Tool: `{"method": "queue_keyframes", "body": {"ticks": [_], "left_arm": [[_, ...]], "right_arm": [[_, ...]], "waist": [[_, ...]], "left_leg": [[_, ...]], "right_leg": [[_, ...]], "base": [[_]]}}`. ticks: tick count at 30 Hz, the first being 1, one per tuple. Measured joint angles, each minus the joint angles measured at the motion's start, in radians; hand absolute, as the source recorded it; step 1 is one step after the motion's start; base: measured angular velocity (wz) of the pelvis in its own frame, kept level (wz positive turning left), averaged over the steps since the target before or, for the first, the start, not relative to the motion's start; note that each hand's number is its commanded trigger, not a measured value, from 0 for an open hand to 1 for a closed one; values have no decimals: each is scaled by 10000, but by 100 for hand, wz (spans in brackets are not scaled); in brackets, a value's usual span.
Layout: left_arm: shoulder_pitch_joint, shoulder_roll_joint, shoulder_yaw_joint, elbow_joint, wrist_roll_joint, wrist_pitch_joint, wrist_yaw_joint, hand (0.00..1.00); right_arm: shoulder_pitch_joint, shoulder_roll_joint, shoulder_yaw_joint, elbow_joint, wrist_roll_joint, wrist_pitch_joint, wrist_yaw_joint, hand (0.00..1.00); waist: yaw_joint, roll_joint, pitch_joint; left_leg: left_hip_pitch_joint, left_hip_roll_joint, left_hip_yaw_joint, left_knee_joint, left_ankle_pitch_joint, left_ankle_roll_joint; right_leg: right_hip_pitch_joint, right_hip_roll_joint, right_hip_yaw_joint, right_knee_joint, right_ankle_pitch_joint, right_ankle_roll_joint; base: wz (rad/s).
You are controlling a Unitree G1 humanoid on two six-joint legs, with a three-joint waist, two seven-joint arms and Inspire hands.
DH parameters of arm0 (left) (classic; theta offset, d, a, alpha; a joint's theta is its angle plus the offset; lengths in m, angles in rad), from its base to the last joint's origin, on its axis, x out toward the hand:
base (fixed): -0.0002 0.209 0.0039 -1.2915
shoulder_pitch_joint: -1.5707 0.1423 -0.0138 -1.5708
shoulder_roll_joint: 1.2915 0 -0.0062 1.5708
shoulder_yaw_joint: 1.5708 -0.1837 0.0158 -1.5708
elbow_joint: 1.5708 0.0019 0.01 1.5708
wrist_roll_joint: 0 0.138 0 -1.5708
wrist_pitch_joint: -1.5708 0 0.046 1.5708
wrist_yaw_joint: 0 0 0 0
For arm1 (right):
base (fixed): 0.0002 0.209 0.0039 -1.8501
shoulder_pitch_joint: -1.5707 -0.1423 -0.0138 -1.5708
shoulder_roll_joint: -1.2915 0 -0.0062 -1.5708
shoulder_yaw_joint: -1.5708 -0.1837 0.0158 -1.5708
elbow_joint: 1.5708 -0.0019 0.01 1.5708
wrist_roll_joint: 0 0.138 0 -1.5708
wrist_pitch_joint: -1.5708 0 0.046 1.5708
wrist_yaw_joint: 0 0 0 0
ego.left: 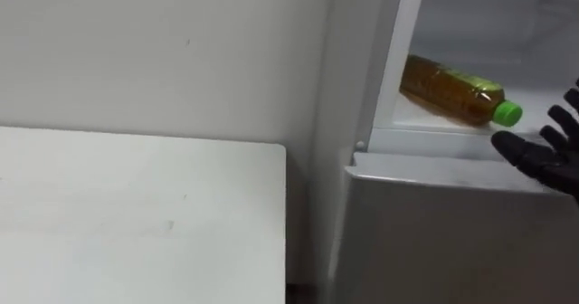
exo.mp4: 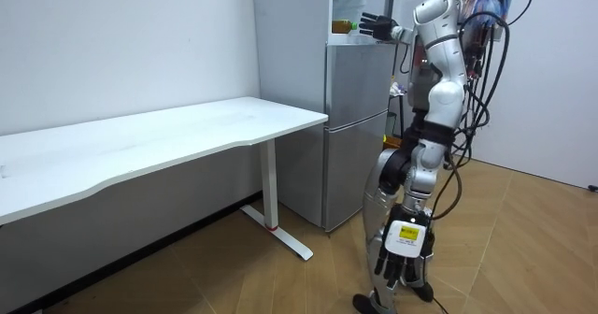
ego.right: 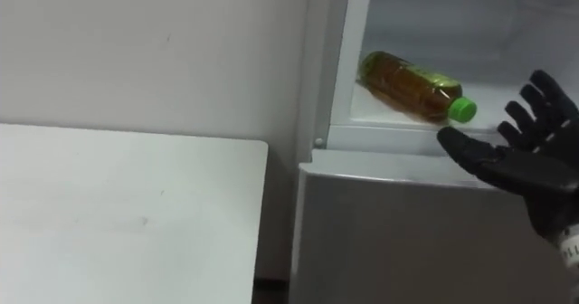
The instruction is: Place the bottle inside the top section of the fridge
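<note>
Left eye view: the bottle lies on its side in the fridge's upper compartment, green cap pointing to 4 o'clock. The right hand waits just beside the cap, fingers spread and holding nothing. Room view: the left hand hangs by the thigh, fingers loose. Right eye view: cap and thumb are near but apart. The placing looks done, so the hand should pull straight back toward 5 o'clock, since a brush on the cap could roll the bottle.
</note>
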Motion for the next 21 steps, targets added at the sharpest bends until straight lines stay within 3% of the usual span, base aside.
{"method": "queue_keyframes", "body": {"ticks": [2, 4, 7, 10, 13, 16, 21], "left_arm": [[-39, -130, 5, 101, 11, -50, -34, 0], [-99, -217, -116, 126, 13, -185, -61, 0], [-313, -309, -200, 168, 18, -228, -58, 0], [-423, -347, -203, 240, 22, -362, -58, 0], [-453, -350, -431, 468, 69, -549, -49, 0], [-627, -345, -600, 852, 267, -709, -64, 0], [-932, -330, -1108, 990, 424, -866, -10, 0]], "right_arm": [[32, 427, -7, -33, -38, -133, 241, 0], [308, 721, -1, -205, 261, -355, 525, 0], [934, 1320, 6, -527, 239, -556, 907, 0], [1301, 1688, -13, -639, 202, -570, 1020, 0], [1660, 2136, -7, -746, -461, -825, 1134, 0], [1728, 2478, 7, -711, -1380, -1059, 1109, 0], [2201, 2514, 22, -711, -2804, -1245, 763, 0]], "waist": [[-18, 84, 3], [-71, 224, -44], [-141, 298, -48], [-199, 338, -58], [-301, 339, -38], [-500, 358, -15], [-734, 402, -8]], "left_leg": [[58, 3, 73, 4, 1, 1], [107, 10, 113, -1, 0, 0], [112, 15, 138, -22, 0, 0], [129, 15, 232, -85, -1, -1], [327, 2, 368, -168, -22, -1], [398, 5, 434, -171, -31, 1], [413, 1, 447, -176, -67, 7]], "right_leg": [[-2, 4, 82, 12, -1, 1], [1, 14, 160, 11, -2, 2], [-5, 19, 203, 7, -3, 3], [-34, 17, 266, 4, -7, 9], [2, 16, 455, 13, -26, 35], [19, 13, 511, 39, -31, 43], [13, 5, 539, 63, -55, 59]], "base": [[-12], [-5], [-2], [-10], [-14], [-7], [-2]]}}
